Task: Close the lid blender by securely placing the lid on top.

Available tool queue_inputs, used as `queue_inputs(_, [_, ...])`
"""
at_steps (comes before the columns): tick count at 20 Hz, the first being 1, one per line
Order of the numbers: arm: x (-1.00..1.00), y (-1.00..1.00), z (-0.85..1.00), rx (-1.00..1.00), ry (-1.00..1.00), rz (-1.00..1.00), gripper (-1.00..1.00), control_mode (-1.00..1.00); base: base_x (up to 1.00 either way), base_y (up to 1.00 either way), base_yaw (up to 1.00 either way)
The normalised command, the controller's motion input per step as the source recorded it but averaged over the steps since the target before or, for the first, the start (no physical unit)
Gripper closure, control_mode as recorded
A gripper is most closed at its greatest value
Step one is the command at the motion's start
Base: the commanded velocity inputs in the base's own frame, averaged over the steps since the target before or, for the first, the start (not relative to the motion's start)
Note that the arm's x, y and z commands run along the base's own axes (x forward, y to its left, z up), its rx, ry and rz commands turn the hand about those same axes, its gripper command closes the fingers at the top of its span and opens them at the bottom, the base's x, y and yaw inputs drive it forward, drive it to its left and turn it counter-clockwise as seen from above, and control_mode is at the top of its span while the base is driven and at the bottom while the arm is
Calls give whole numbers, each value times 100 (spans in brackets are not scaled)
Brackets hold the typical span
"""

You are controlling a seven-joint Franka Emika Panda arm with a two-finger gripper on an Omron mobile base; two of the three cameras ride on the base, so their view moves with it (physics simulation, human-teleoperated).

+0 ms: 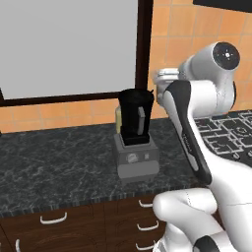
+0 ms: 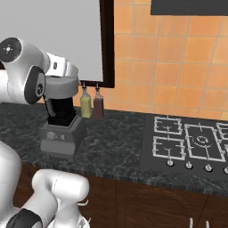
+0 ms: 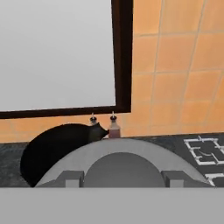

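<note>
The fingers (image 3: 120, 177) seemingly pinch the smooth round grey lid (image 3: 122, 164) above the glossy black tapered blender (image 1: 134, 129).

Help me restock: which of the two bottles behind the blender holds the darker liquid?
The reddish-brown bottle, on the stove side; the yellow-green bottle stands beside the blender.

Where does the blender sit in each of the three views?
Left base view: blender at centre, on the counter, left of the arm.
Right base view: blender at left, partly behind the arm, bottles to its right.
Hand view: its black jar at lower left, behind the lid.
Shared landmark: the dark window frame.
</note>
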Motion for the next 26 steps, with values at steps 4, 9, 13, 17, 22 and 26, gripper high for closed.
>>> queue_inputs(4, [26,50,70,-7,-1,0,100,-100,0,0,0])
queue_inputs(9, [53,42,14,-4,3,0,100,-100,0,0,0])
queue_inputs(13, [72,44,-1,-1,8,0,100,-100,0,0,0])
queue_inputs(17, [72,42,-1,-1,5,0,100,-100,0,0,0])
queue_inputs(22, [58,19,-2,0,2,0,100,-100,0,0,0])
queue_inputs(26, [63,7,-1,0,2,0,100,-100,0,0,0])
